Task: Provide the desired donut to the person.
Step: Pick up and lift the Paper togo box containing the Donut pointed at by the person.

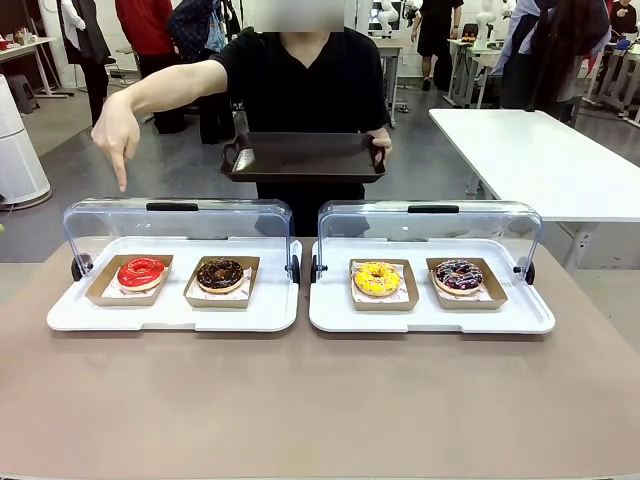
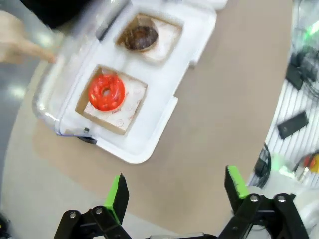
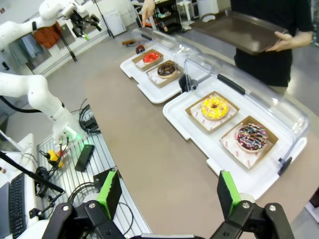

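Person's hand [image 1: 118,135] points at red donut [image 1: 141,272], leftmost. Left gripper [image 2: 175,188] and right gripper [image 3: 168,188]: jaws wide, empty. Left: pinch cardboard holder [image 1: 100,292] rim, spare icing.

A grey floor [image 1: 430,170] runs behind the brown worktop [image 1: 300,410]. A white table [image 1: 545,150] stands at the right and a white cylindrical unit [image 1: 15,150] at the left edge. Farther back, more tables [image 1: 478,57] stand among people, and in the right wrist view a slatted metal rack [image 3: 114,149] beside the worktop carries cables and a keyboard [image 3: 15,198].
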You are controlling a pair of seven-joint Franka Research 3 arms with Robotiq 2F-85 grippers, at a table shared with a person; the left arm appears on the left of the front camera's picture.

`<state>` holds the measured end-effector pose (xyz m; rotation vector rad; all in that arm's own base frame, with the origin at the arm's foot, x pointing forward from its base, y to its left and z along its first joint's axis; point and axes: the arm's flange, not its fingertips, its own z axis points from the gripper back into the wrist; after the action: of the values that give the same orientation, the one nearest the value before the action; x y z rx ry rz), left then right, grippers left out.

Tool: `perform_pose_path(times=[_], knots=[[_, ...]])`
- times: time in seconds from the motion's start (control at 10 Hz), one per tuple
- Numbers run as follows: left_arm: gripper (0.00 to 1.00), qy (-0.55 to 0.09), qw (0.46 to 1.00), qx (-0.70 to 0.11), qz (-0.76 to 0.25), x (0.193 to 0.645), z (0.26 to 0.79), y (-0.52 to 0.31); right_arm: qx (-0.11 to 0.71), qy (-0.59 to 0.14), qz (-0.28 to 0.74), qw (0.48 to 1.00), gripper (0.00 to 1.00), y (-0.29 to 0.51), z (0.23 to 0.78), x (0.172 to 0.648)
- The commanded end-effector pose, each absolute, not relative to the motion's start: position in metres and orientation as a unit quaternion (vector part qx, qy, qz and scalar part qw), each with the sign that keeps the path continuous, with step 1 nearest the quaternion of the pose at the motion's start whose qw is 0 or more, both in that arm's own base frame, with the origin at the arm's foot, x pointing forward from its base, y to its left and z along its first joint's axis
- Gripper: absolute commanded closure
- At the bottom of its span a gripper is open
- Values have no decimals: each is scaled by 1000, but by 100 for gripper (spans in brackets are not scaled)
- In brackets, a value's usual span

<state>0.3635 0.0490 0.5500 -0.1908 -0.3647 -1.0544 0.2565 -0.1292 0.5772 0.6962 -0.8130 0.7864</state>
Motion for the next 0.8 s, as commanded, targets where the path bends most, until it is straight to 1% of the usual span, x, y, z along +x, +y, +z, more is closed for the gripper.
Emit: perform_pose_path(times=[0.0,0.2,0.3,0.4,0.6,0.7], knots=[[0,-118,839,-30,-531,381,517,24,327,-379,366,784,0,-130,577,257],[0,-91,822,2,-562,383,472,-3,327,-379,366,784,0,-130,577,257],[0,-82,805,18,-588,386,452,-11,327,-379,366,784,0,-130,577,257],[0,-76,788,10,-611,389,434,-17,327,-379,366,784,0,-130,577,257],[0,-68,737,2,-672,399,415,-18,327,-379,366,784,0,-130,577,257],[0,-63,727,2,-684,407,414,-14,327,-379,366,784,0,-130,577,257]])
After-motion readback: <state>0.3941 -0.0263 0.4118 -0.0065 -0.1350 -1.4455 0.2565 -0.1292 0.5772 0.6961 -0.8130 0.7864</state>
